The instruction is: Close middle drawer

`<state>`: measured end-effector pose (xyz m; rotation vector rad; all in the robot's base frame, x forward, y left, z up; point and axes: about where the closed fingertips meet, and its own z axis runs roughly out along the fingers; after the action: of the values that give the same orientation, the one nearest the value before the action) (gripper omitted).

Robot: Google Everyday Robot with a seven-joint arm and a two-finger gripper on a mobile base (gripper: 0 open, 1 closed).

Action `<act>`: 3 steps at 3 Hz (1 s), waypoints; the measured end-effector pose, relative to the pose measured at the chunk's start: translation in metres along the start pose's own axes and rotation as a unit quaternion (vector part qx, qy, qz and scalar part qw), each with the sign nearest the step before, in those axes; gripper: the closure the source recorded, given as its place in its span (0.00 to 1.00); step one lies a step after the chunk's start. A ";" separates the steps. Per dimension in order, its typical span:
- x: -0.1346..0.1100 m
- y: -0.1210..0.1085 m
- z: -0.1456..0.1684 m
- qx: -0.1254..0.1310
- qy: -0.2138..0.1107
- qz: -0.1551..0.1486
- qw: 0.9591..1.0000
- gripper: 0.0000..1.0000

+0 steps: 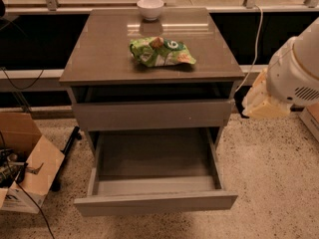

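Observation:
The middle drawer [155, 201] is pulled far out of the grey cabinet [99, 59], showing its bare grey tray-like inside. Its plain flat front faces me near the floor. Above it, the taller-fronted drawer [152, 114] stands slightly out from the cabinet. My arm's white rounded housing [296, 71] is at the right edge. The cream-coloured gripper [261, 101] hangs beside the cabinet's right side, level with the upper drawer and apart from both drawers. A third drawer is hidden.
A green snack bag [160, 52] and a white bowl [150, 7] sit on the cabinet top. An open cardboard box [27, 163] with cables stands on the speckled floor at left. A white cable [256, 39] hangs behind the cabinet at right.

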<state>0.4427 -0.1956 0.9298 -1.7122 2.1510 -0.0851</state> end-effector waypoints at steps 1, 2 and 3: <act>0.010 -0.004 0.040 0.002 -0.032 -0.016 0.999 0.99; 0.009 -0.003 0.034 0.004 -0.028 -0.015 0.999 1.00; 0.009 -0.002 0.041 -0.001 -0.015 -0.014 1.000 1.00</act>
<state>0.4565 -0.1969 0.8904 -1.7331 2.1063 -0.0651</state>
